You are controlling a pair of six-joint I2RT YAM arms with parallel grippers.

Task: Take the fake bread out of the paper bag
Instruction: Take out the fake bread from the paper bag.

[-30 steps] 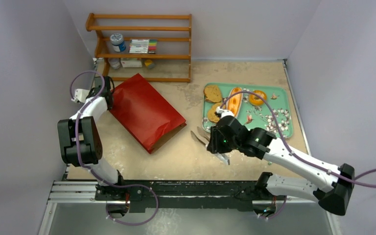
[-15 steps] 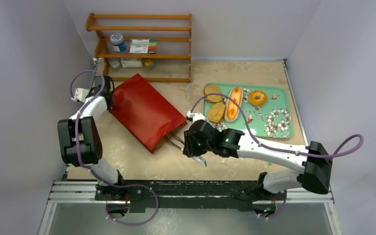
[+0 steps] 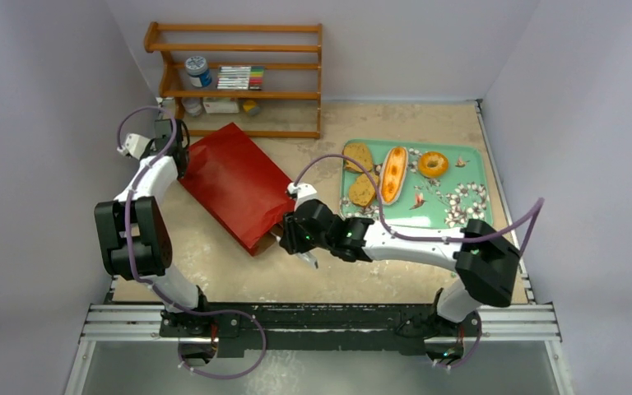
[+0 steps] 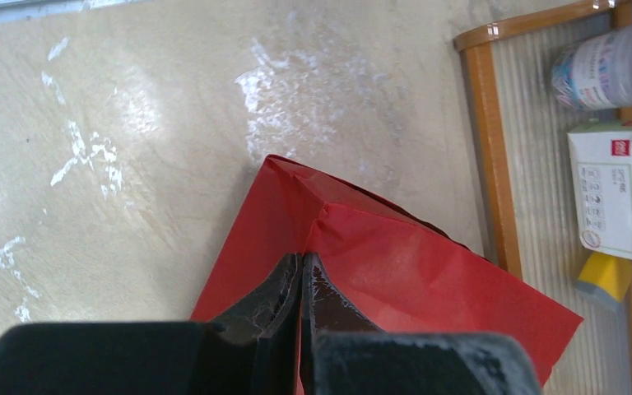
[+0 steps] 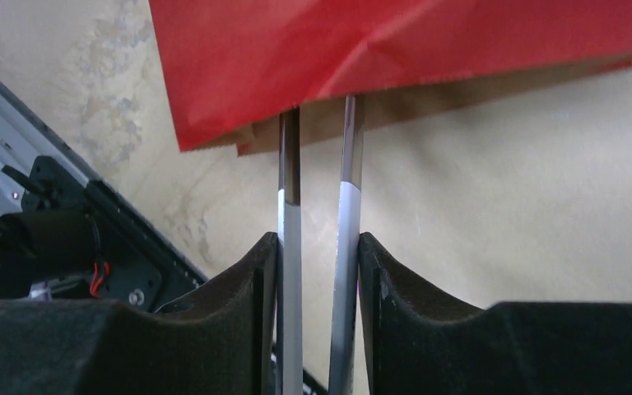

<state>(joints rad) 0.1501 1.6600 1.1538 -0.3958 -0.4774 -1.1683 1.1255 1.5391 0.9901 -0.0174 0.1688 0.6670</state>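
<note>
Right gripper: pinching the two metal arms of the tongs, arms squeezed near-parallel with a narrow gap between them. Tong tips run under the lip of the bag at its open near end, which shows brown kraft under the red top sheet. What the tips meet inside is hidden

Left gripper: fingers pressed together on a fold of red paper at the bag's far closed corner, close to the shelf. The bag is held up off the surface at that end, set diagonally, mouth toward the right arm

Bread: all that shows sits on the tray to the right, well apart from the bag: two slices, the bun beside them, the bagel further right. None visible in the bag mouth or between the tongs

Step in hand, as I read it: a reach with the tongs into the bag mouth, either for a remaining piece or as a check. With four pieces out, the task looks near done or done; the bag looks flat enough to suggest little is inside, though I cannot confirm

Next move calls for: the left pinch to hold so the bag does not slide as the tongs push in; tongs kept low and level along the lower sheet; a soft close only once a piece is felt, then a straight draw toward the tray. Risk: tips snag the kraft lip and drag the bag
</note>
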